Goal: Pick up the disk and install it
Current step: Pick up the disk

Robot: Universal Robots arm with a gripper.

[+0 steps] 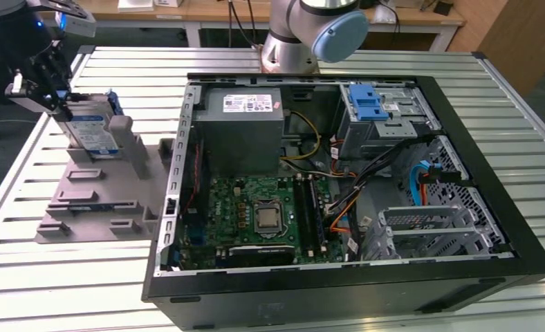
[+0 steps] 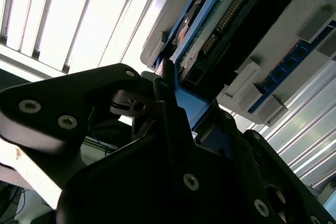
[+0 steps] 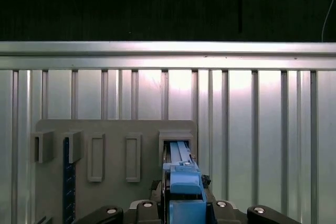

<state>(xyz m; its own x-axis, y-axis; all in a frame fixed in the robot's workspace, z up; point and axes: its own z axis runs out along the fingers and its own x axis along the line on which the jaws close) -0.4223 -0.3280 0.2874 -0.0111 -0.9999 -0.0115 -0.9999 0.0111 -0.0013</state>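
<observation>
The disk stands on edge in a slot of the grey holder block, at the exterior view's left, beside the open computer case. My gripper is at its upper end, shut on the disk. In the first wrist view the disk's blue rail runs between the gripper and down into the holder's slot. The second wrist view shows a dark fingertip pressed against the blue rail, with the disk's green circuit board just beyond.
The open computer case lies flat at mid-table, with a grey power supply box and a silver cage with a blue latch inside. The arm's base stands behind it. The ribbed metal table lies all around.
</observation>
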